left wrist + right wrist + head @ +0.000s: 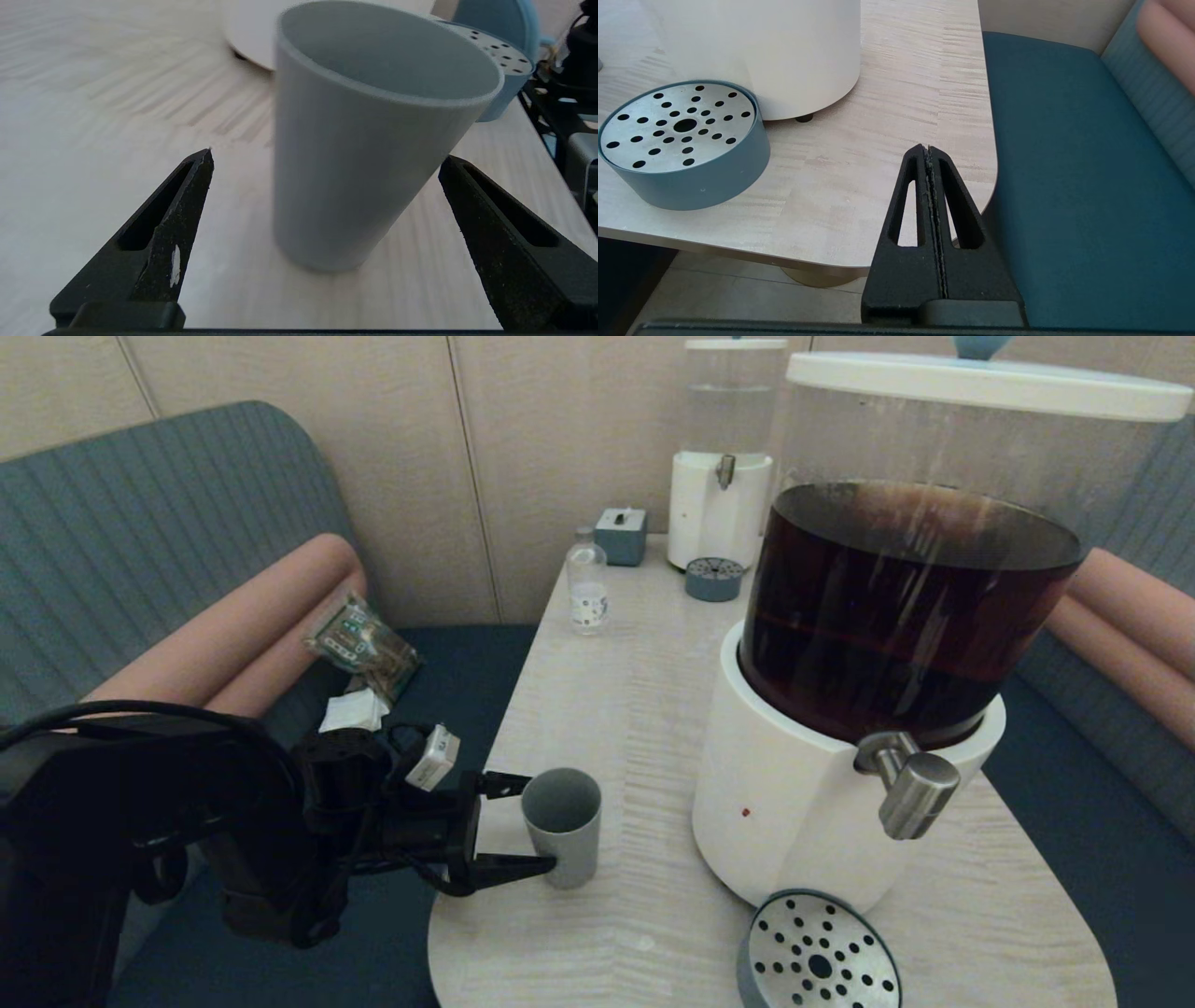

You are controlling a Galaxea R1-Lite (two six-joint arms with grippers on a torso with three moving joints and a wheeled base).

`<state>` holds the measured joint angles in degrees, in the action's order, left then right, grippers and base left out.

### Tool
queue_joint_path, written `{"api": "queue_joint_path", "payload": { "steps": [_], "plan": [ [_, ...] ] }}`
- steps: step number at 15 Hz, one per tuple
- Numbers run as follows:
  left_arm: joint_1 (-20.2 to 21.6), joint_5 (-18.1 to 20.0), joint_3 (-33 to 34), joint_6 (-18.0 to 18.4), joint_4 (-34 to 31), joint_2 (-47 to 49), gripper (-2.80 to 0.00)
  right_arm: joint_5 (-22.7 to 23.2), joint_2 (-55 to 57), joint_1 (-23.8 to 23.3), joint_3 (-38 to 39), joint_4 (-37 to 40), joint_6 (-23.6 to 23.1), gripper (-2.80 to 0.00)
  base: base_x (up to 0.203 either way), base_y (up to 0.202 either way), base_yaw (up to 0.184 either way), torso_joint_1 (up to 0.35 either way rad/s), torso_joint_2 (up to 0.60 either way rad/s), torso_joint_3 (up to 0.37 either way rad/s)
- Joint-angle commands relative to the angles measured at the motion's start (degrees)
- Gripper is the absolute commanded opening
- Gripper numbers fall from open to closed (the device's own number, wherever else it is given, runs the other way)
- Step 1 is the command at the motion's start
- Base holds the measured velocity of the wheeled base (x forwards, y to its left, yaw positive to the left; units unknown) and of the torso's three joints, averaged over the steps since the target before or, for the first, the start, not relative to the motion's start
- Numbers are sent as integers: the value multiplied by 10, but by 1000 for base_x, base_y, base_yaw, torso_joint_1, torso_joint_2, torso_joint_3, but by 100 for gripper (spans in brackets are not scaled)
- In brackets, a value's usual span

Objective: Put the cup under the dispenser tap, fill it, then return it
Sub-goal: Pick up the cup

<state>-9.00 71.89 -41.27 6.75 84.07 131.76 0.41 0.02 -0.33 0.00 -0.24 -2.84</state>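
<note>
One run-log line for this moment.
phase: pre-grasp | left gripper: open, straddling cup, no contact seen | cup: upright on table, away from dispenser tap | right gripper: shut, parked at table edge

No legible text, brand, number or sign appears in any view. The small clear bottle point(587, 586) at the far end of the bench point(616, 709) carries a printed label, and the packet point(362, 644) on the seat carries print; neither can be read.
</note>
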Motion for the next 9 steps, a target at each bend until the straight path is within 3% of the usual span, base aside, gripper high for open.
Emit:
{"api": "queue_joint_path", "payload": {
  "steps": [1,9],
  "plan": [
    [-11,-1,0,0,5,-1,0,0,-2,0,5,0,-1,-280,0,0,0,0,0,0],
    [-42,-30,-10,-10,6,7,0,0,-2,0,5,0,-1,-280,0,0,0,0,0,0]
  ]
}}
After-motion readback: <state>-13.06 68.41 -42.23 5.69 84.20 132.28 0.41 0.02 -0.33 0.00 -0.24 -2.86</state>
